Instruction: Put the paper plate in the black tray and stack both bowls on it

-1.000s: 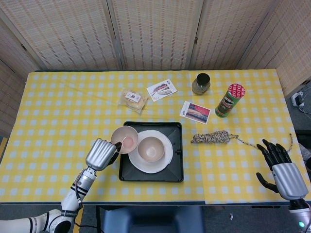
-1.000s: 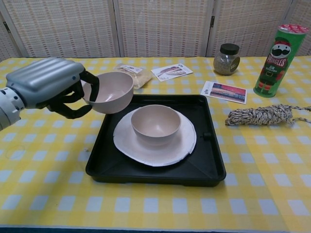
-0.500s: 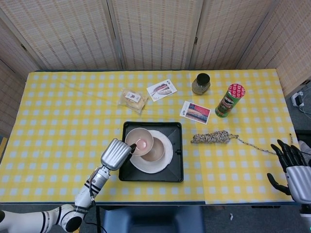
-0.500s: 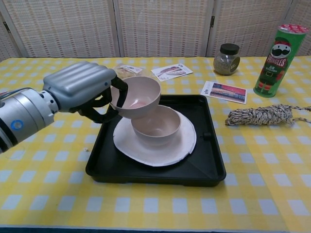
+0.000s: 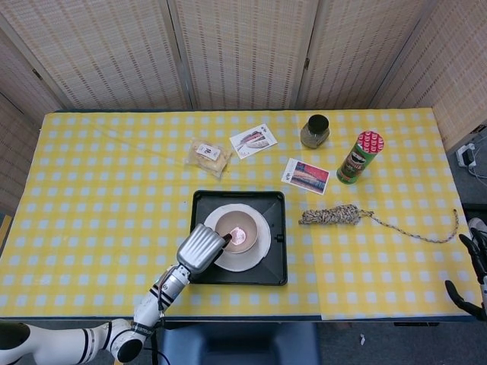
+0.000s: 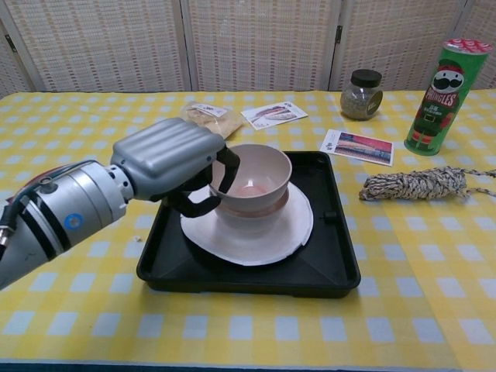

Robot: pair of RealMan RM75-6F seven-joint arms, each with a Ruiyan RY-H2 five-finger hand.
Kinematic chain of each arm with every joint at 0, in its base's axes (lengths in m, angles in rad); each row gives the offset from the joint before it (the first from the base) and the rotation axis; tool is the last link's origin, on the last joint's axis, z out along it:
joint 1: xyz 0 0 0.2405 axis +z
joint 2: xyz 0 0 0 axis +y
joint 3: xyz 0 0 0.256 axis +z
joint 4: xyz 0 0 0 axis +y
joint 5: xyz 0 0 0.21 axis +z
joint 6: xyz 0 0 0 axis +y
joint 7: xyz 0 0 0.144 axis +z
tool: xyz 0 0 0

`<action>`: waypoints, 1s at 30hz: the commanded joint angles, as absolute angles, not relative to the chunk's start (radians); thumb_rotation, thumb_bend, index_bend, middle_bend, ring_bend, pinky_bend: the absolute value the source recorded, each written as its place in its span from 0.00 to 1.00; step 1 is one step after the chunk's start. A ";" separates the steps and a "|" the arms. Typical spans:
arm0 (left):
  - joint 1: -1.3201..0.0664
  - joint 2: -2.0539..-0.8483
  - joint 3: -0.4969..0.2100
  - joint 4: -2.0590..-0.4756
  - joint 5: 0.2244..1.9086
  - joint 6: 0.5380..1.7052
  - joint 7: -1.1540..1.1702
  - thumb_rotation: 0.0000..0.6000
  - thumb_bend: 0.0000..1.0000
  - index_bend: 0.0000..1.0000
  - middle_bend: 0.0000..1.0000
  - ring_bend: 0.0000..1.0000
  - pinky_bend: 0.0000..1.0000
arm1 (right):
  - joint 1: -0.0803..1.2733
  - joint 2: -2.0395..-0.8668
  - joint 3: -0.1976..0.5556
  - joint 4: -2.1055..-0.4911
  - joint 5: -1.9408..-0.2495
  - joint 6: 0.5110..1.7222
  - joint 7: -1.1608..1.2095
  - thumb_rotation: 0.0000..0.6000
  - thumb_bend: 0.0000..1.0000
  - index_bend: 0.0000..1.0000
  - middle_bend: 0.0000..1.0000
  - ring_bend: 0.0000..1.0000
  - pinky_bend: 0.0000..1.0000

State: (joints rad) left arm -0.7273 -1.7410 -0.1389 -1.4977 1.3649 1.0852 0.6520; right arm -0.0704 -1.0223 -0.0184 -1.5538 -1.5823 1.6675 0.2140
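Observation:
A black tray (image 6: pixel 341 267) sits mid-table with the white paper plate (image 6: pixel 288 232) lying flat in it. One pale pink bowl (image 6: pixel 246 221) stands on the plate. A second pink bowl (image 6: pixel 260 169) sits nested in it, tilted slightly. My left hand (image 6: pixel 172 159) grips that upper bowl by its left rim, fingers curled over the edge. In the head view, the left hand (image 5: pixel 202 247) is at the tray's (image 5: pixel 277 260) front left, beside the stacked bowls (image 5: pixel 238 230). My right hand (image 5: pixel 475 272) shows only partly at the far right edge, fingers spread and holding nothing.
A green Pringles can (image 6: pixel 436 97) and a dark jar (image 6: pixel 361 94) stand at the back right. A coil of rope (image 6: pixel 422 184) lies right of the tray. Two picture cards (image 5: pixel 304 176) (image 5: pixel 253 140) and a snack packet (image 5: pixel 208 156) lie behind it.
My left hand carried the second bowl rightward from beside the tray and lowered it into the bowl on the plate. My right hand drew back toward the right edge.

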 commanded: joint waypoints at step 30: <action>-0.592 -1.551 -0.148 -1.557 1.344 1.287 0.565 1.00 0.29 0.32 1.00 0.95 0.99 | -0.043 -1.040 -0.002 -1.561 -1.637 1.627 0.176 1.00 0.38 0.00 0.00 0.00 0.00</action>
State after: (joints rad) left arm -0.6456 -1.6222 -0.1466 -1.5219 1.3480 1.2293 0.6130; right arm -0.0489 -1.0347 -0.0040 -1.5595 -1.6312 1.6318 0.1836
